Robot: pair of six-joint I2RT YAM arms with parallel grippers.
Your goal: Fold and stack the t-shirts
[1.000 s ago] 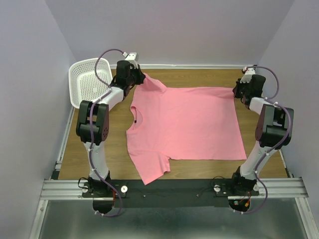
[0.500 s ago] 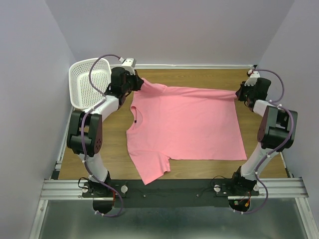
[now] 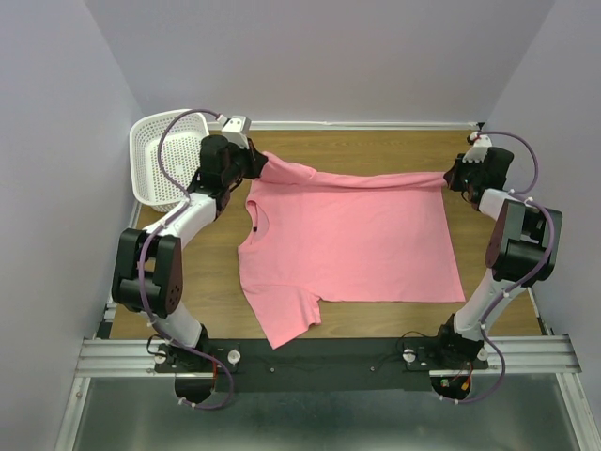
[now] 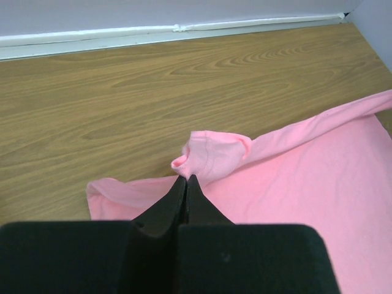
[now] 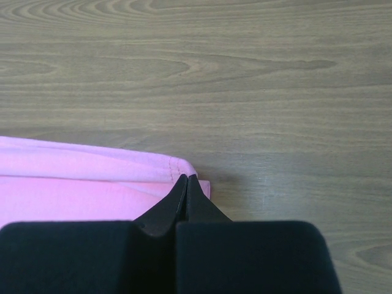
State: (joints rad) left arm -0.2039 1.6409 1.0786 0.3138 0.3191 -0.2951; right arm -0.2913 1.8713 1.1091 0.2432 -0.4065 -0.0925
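Observation:
One salmon-pink t-shirt (image 3: 347, 235) lies spread on the wooden table, neck to the left, hem to the right. My left gripper (image 3: 259, 165) is shut on the far sleeve and holds it lifted; its bunched cloth (image 4: 211, 156) sticks out past the closed tips. My right gripper (image 3: 453, 177) is shut on the far hem corner (image 5: 184, 170) of the t-shirt. The far edge of the t-shirt is pulled taut between the two grippers. The near sleeve (image 3: 286, 319) lies flat toward the front.
A white perforated basket (image 3: 164, 155) stands tilted at the far left corner, just behind my left arm. Grey walls close in the table at the back and both sides. A metal rail (image 3: 319, 355) runs along the near edge.
The left gripper has moved up and toward the front with the cloth, and the t-shirt's far edge has risen and pulled into a tight line between the grippers. The left arm has drawn back and bent more.

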